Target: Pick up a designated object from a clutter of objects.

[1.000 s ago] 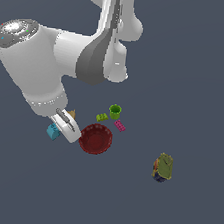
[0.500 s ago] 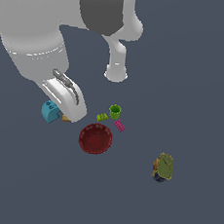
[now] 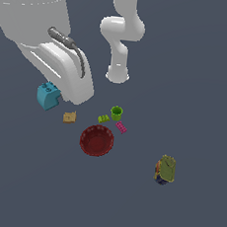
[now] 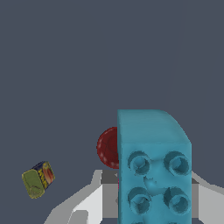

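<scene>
The biggest thing we see is the white Panda arm [image 3: 39, 33], whose bulky forearm fills the upper part of the exterior view's left, with its base post [image 3: 118, 71] standing further back near the middle. Next in size is the flat grey floor [image 3: 197, 94] that carries everything.

The gripper [image 3: 62, 96] hangs at the end of the arm, and we see it pinching the cyan-blue brick [image 3: 48, 96], which sits raised clear of the floor at the exterior view's left, apart from the other toys. In the wrist view the same cyan-blue brick [image 4: 153, 168] looms close, its round hollows facing the camera and one upper corner curved, with pale finger [image 4: 89, 203] parts showing on either side of it.

On the floor, the dark red ribbed bowl [image 3: 96, 140] lies upright near the centre. Well apart, towards the exterior view's right, rests the olive-green canister [image 3: 165, 169], which shows a coloured label in the wrist view. Just behind the bowl stands the small green cup [image 3: 116, 113], with the lime-green brick [image 3: 103, 118] beside it and the magenta brick [image 3: 121, 127] near the bowl's rim. The tan block [image 3: 69, 117] lies between the bowl and the lifted brick.
</scene>
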